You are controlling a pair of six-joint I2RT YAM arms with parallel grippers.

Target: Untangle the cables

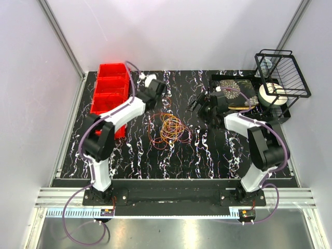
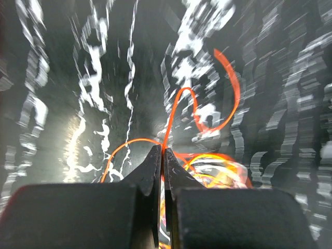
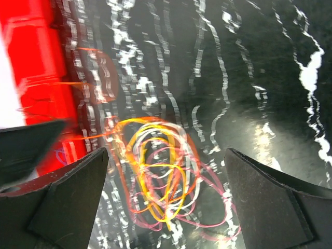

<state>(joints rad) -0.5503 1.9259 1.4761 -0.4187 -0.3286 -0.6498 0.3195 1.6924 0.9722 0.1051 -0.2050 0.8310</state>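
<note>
Left pincer [image 2: 162,151] is clenched, its two black tips pressed together, and an orange strand [image 2: 169,124] comes out from between them and curls up into a loop just ahead of the tips, so it looks pinched rather than merely lying alongside; the wrist view is smeared, which leaves a little doubt. The rest of the cables [image 1: 171,129] sit as a heap of orange, yellow and reddish coils on the counter [image 1: 218,155], just below and to one side of those closed tips, with thin loops trailing from the heap towards the pincer. The right pincer [image 3: 167,150] is released, jaws spread wide and holding nothing, and it hangs above the same heap, which lies between and a little beyond its two fingers, apart from both. A red bin [image 3: 36,78] stands well off past its left finger. As I read it, the step in hand is the first pull: one strand has been caught at the edge of the tangle and the others are not yet separated from it. The next move calls for drawing that strand away from the heap slowly, watching whether it slides free or drags the whole bundle along; if the bundle follows, the free pincer would need to come down and pin or grip the remaining coils so that the two arms can pull apart.
</note>
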